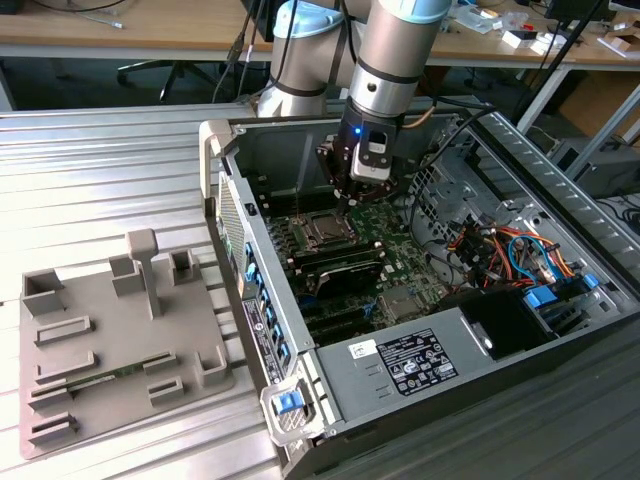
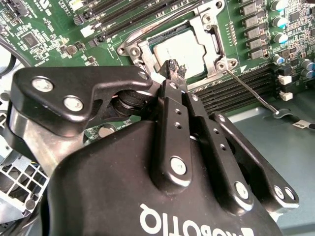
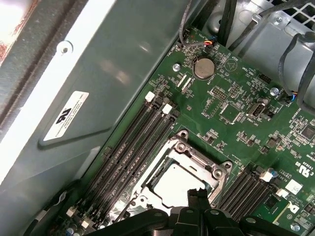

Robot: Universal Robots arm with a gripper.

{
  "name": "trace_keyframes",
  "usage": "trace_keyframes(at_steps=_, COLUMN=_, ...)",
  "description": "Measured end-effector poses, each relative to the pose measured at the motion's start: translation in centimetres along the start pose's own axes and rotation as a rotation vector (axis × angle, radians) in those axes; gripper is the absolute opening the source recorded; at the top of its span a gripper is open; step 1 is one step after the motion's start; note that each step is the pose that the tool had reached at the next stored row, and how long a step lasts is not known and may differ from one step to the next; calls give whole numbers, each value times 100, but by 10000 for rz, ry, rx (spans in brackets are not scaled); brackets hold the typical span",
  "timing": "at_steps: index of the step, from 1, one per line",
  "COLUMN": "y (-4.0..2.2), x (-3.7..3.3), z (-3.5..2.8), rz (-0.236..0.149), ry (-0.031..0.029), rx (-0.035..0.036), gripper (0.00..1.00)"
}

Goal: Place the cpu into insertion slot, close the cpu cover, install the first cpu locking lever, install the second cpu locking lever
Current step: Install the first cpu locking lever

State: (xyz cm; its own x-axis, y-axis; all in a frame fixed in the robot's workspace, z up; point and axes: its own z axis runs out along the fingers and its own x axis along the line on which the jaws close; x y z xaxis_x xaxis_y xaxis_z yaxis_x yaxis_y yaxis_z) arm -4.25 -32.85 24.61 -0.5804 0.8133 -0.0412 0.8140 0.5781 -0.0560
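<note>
We see cpu point(image 2: 186, 49) seated, cpu cover point(image 2: 216, 43) down | locking lever point(image 2: 253, 91) looks unlatched | claw point(image 2: 174, 69) pinched closed, empty

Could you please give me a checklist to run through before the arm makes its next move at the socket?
1. Cpu lying flat under its frame: ok.
2. Cpu cover down around the cpu: ok.
3. Locking lever latched: not ok. In the second wrist view it juts away from the cover, across the memory slots.
4. Other locking lever latched: cannot tell.
5. Gripper empty: ok. It is shut, with its tips by the cover's edge and nothing between them.
</note>
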Motion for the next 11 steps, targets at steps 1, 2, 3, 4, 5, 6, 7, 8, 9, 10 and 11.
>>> trace_keyframes(at_steps=1, y=0, x=0, z=0, rz=-22, ry=-1, rx=-1, gripper=11)
trace_keyframes(at_steps=2, y=0, x=0, z=0, rz=-45, ry=-3, rx=-2, gripper=11)
trace_keyframes(at_steps=3, y=0, x=0, z=0, rz=-61, ry=-3, rx=-3, gripper=11)
trace_keyframes(at_steps=4, y=0, x=0, z=0, rz=-94, ry=-6, rx=-4, gripper=11)
trace_keyframes(at_steps=5, y=0, x=0, z=0, rz=-114, ry=-7, rx=-5, gripper=11)
trace_keyframes(at_steps=6, y=0, x=0, z=0, rz=-135, ry=-8, rx=-6, gripper=11)
trace_keyframes(at_steps=7, y=0, x=0, z=0, rz=-156, ry=-9, rx=-6, gripper=11)
trace_keyframes(at_steps=8, y=0, x=0, z=0, rz=-175, ry=-10, rx=-8, gripper=11)
trace_keyframes(at_steps=9, y=0, x=0, z=0, rz=-198, ry=-11, rx=-8, gripper=11)
trace_keyframes(at_steps=10, y=0, x=0, z=0, rz=-229, ry=-13, rx=-10, gripper=11)
trace_keyframes(at_steps=11, y=0, x=0, z=0, rz=-257, ry=-15, rx=-11, gripper=11)
